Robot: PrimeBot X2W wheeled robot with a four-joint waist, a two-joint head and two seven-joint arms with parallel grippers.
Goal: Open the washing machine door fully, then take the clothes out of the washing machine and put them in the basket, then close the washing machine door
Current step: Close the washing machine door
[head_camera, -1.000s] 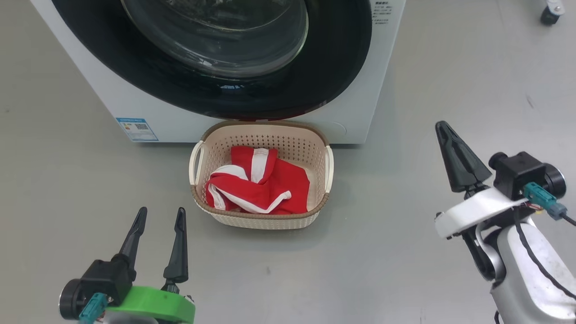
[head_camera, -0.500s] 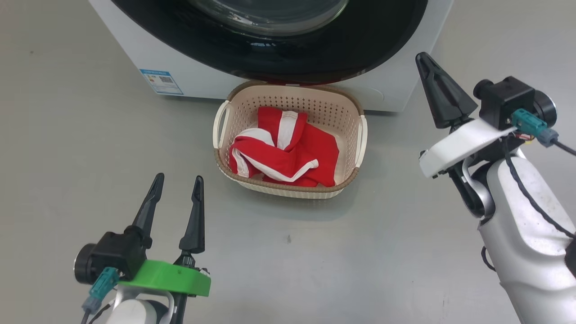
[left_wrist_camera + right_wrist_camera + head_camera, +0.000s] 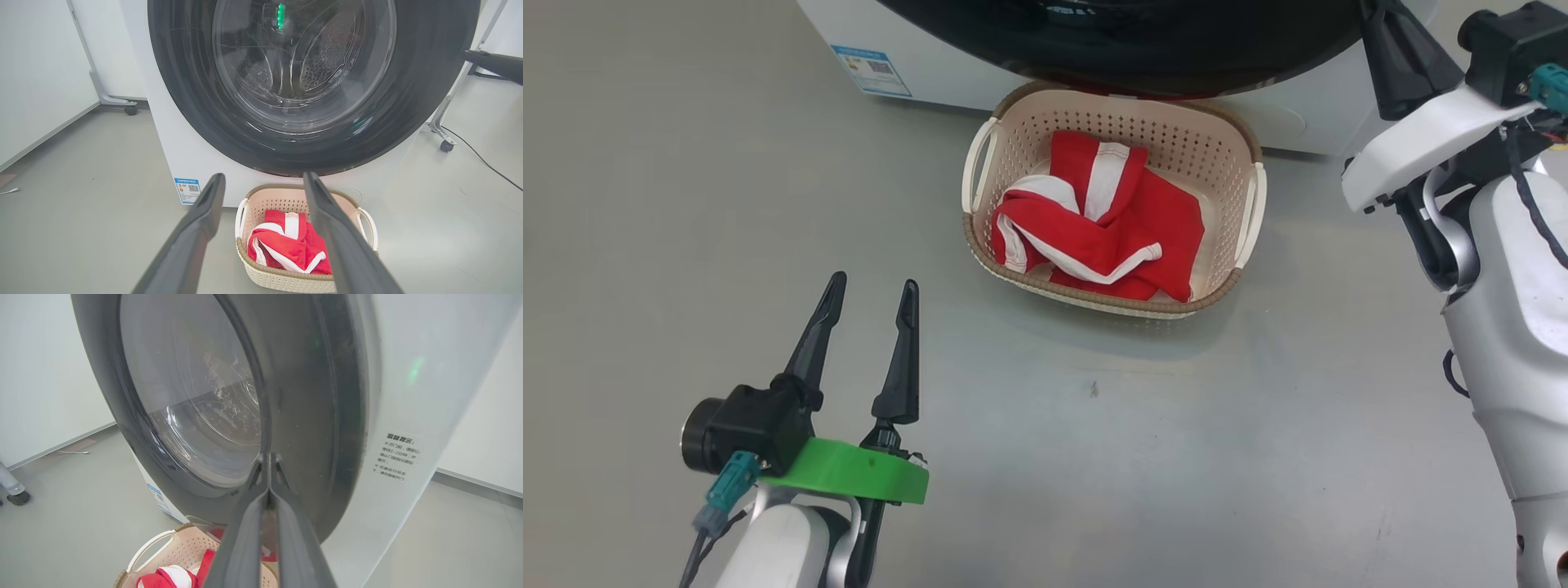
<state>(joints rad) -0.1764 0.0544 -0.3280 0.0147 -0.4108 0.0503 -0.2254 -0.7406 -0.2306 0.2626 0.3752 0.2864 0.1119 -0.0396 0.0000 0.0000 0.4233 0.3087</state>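
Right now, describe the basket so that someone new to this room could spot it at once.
Find the big white washing machine with its round black door. On the grey floor just below that door sits the basket: small, cream, perforated, brown-rimmed, with white side handles. Red and white clothes heaped inside set it apart.

Head camera swung: washer (image 3: 947, 73) and basket (image 3: 1176, 131) slid from centre toward upper right of frame. Glass of door (image 3: 1143, 41) gone past top edge, only black rim left in head view. Meanwhile right gripper (image 3: 1387, 24) moved from mid right to upper right corner, tips now cut by top edge, closer to door, slightly lower.
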